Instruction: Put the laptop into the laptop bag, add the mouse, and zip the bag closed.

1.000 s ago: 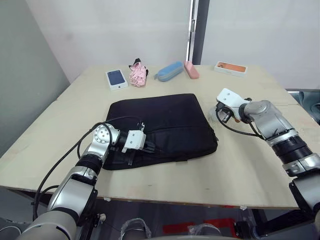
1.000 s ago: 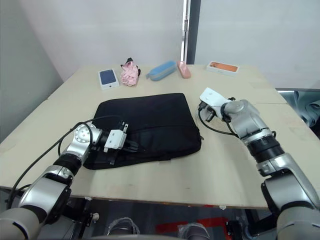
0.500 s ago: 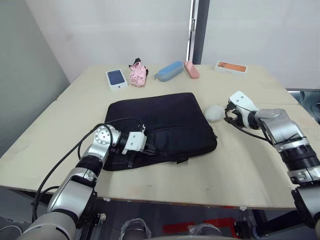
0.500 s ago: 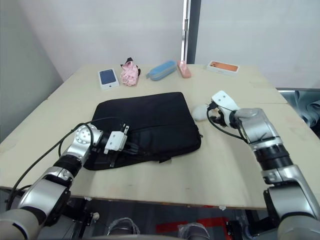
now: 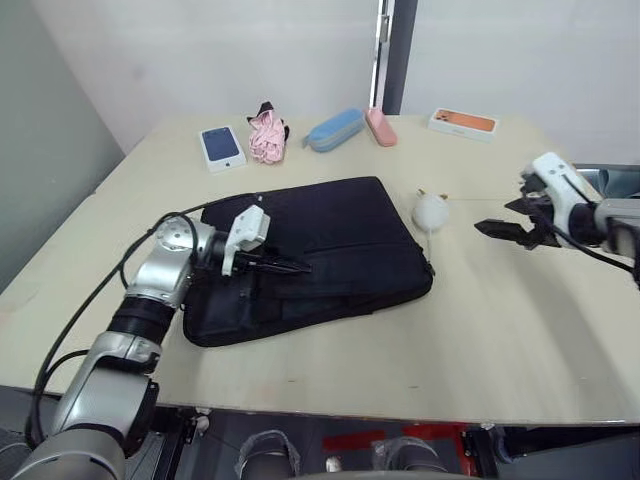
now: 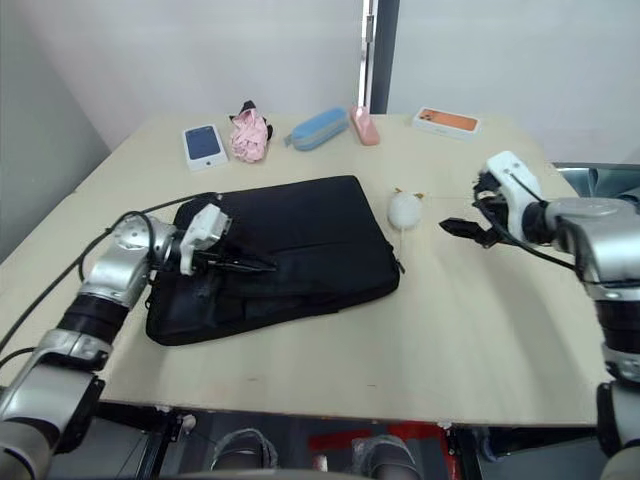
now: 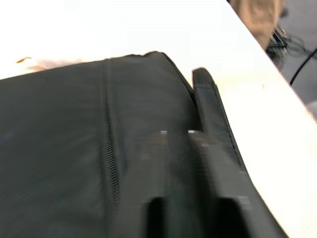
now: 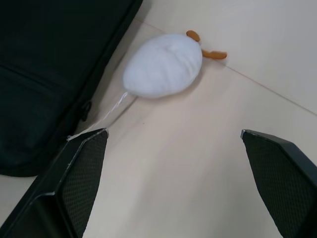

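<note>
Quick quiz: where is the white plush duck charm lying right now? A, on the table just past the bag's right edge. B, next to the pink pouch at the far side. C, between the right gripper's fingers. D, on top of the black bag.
A: the white plush duck charm lies on the table beside the laptop bag, joined to it by a thin string; the right gripper is open and apart from it.

A bare test room: plywood table [image 5: 500, 330] against blank white walls [image 5: 200, 50].
</note>
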